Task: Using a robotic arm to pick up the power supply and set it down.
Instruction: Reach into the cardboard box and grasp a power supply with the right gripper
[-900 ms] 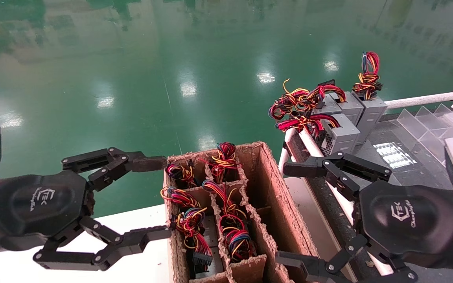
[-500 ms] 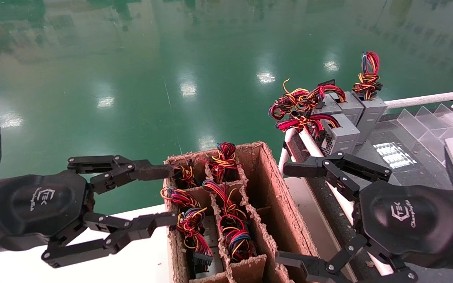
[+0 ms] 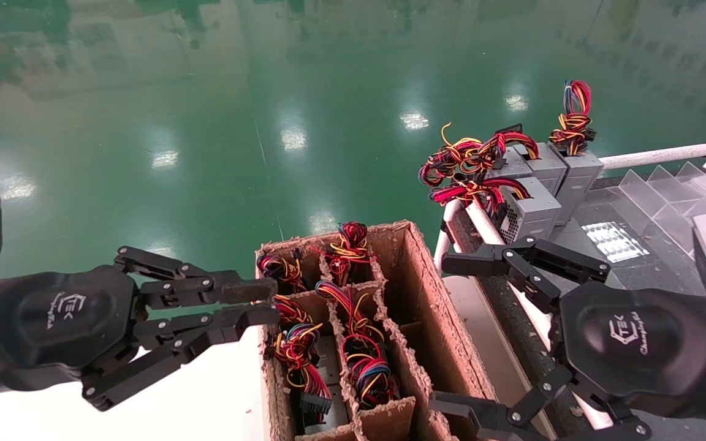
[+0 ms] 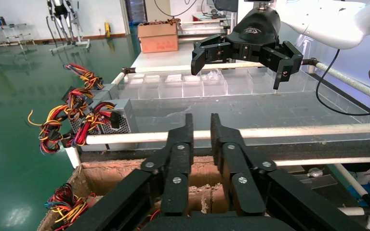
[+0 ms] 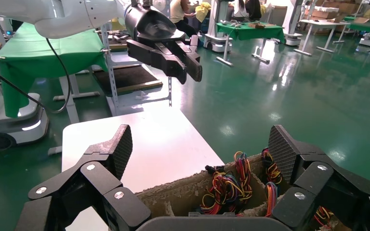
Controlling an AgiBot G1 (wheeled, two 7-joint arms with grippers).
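While left gripper (image 3: 264, 303) nearly closed on nothing beside cardboard box (image 3: 445, 343), right gripper (image 3: 457, 334) wide: power supply (image 3: 298, 355) probably heavy, rigid; wires floppy, so grasp metal body.

The left gripper (image 3: 264, 301) hangs just outside the near-left wall of a cardboard box (image 3: 426, 294), its fingers nearly together with only a thin slit between them. Ahead of its fingertips, wire bundles (image 3: 295, 346) crowd the nearest cells and spill above the dividers (image 3: 334, 318), leaving little gap to slip through. Farther across the box, the cells along the opposite wall look open and unfilled. Behind and below the gripper lies a bare white tabletop (image 3: 218, 398). The right gripper (image 3: 451, 331), spread wide, straddles the box's far wall, with a white rail (image 3: 482, 223) and grey power supplies (image 3: 534, 208) beyond it.
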